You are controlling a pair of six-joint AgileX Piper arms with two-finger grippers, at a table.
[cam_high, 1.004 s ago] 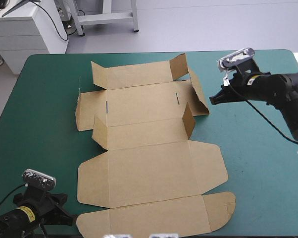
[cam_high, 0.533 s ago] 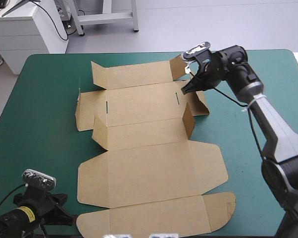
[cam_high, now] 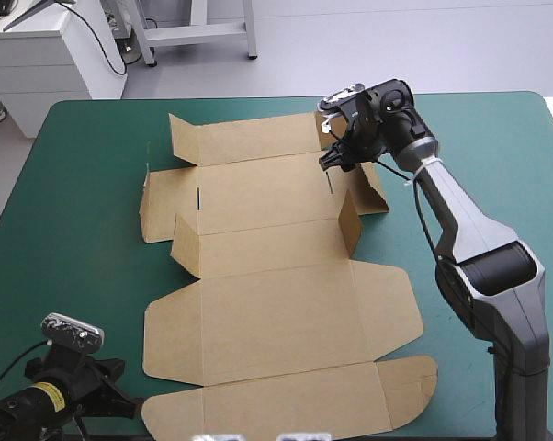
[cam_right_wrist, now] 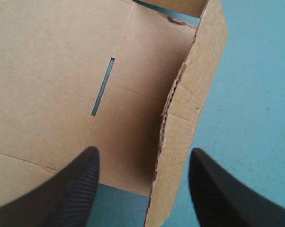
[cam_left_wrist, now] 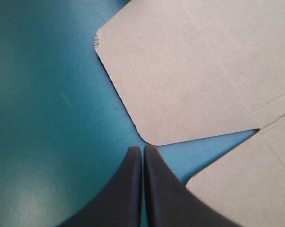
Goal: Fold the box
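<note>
The brown box (cam_high: 276,312) lies as a cut sheet across the middle of the table, mostly flat, with short flaps raised at the far right (cam_high: 332,122) and mid right (cam_high: 350,223). My right gripper (cam_high: 334,158) hovers over the sheet's far right part, next to the slot (cam_right_wrist: 103,87). In the right wrist view this gripper (cam_right_wrist: 145,152) stands open, and the raised edge of the right side flap (cam_right_wrist: 173,127) runs up between its fingers. My left gripper (cam_high: 129,404) rests low at the near left corner, shut (cam_left_wrist: 143,149) and empty, its tip just short of a rounded flap (cam_left_wrist: 180,71).
The teal-green cover (cam_high: 84,211) shows in wide strips to the left and right of the sheet. The near flaps of the sheet reach almost to the table's front edge. A white cabinet (cam_high: 47,55) stands beyond the far left corner.
My right arm has swung in from beyond the box's right side to above its far right part, and its fingers have gone from shut to open. The left arm has stayed still.
</note>
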